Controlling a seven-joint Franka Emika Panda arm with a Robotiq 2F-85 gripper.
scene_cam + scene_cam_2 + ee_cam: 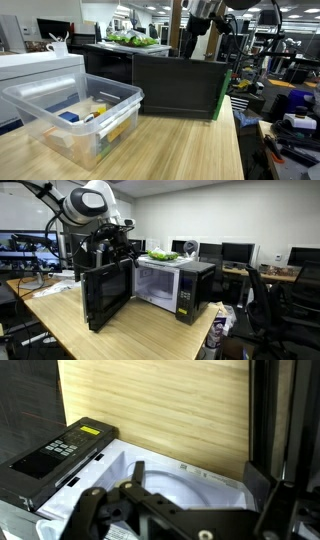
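A black microwave [185, 288] stands on a wooden table [150, 330] with its door [108, 295] swung open. My gripper [117, 248] hangs just above the door's top edge, in front of the open cavity. In an exterior view the gripper [205, 16] is above the dark door [180, 85]. In the wrist view the gripper [200, 472] is open and empty, its two fingers spread wide. Below it are the white cavity with the glass turntable [190, 485], the control panel [65, 448] and the door [285, 430] at the right edge.
A clear plastic bin [40, 125] with small coloured items stands on the table beside a white appliance [35, 68]. Green items [160, 255] lie on top of the microwave. Desks, monitors and chairs [265, 295] surround the table.
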